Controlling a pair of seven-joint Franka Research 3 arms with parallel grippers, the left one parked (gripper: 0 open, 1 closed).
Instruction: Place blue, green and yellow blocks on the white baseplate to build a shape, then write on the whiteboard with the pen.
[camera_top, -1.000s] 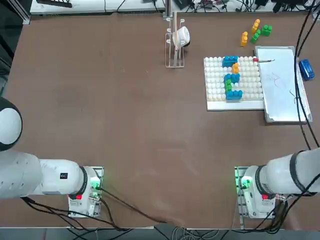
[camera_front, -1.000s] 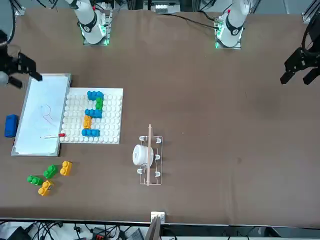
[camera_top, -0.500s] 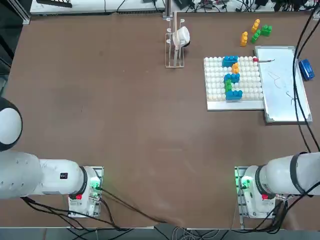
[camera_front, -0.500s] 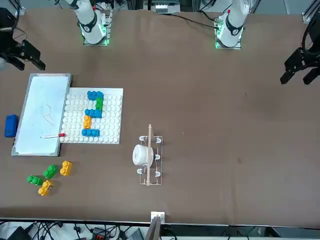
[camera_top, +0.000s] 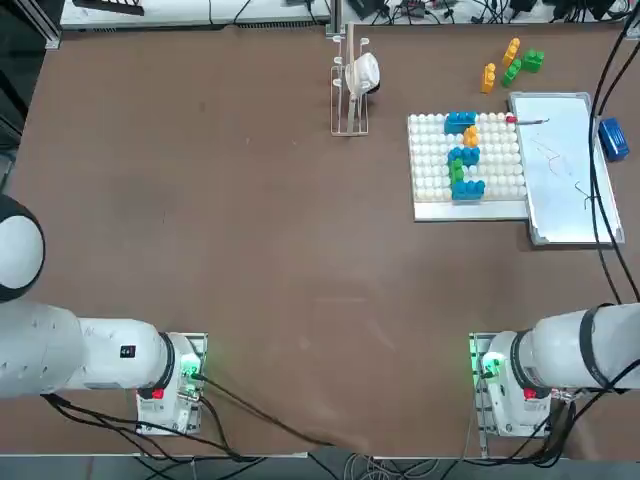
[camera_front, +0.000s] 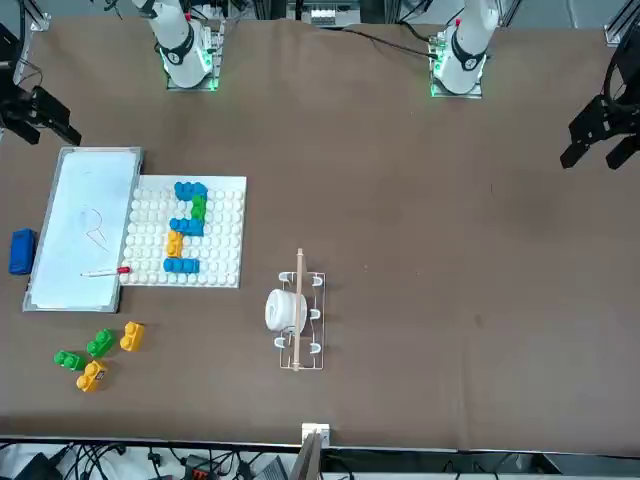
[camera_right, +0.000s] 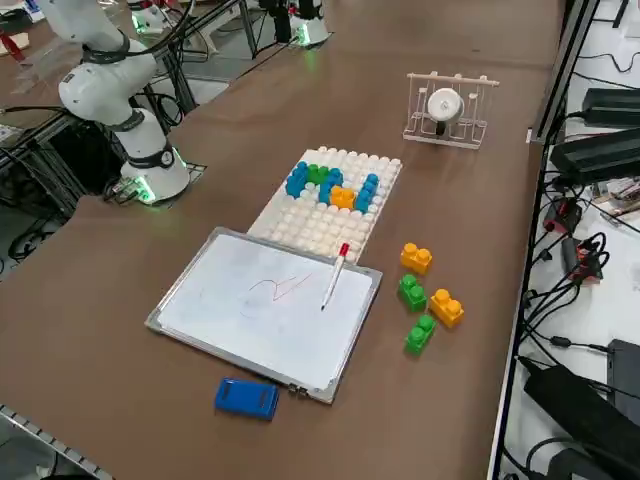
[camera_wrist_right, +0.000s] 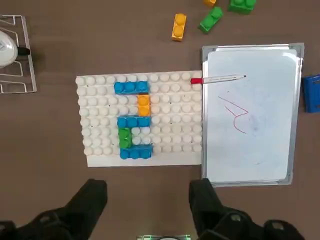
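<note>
Luckily, the right gripper (camera_wrist_right: 148, 200) is hanging high above the table with its two dark fingers (camera_wrist_right: 90, 197) spread wide and holding nothing, so nothing is getting bumped right now. The S-like shape of blue, green and orange-yellow bricks (camera_wrist_right: 132, 120) is sitting on the square white studded baseplate (camera_wrist_right: 172, 127), and the thin pale pen with the red end (camera_wrist_right: 217, 79) is lying across the edge of the smooth silver-framed whiteboard (camera_wrist_right: 260, 150), its red tip poking over the plate. If the arm is coming back down carelessly, I think it is risking rolling that pen off, knocking bricks loose, or smearing the thin red squiggle (camera_wrist_right: 235, 114) drawn on the board.
</note>
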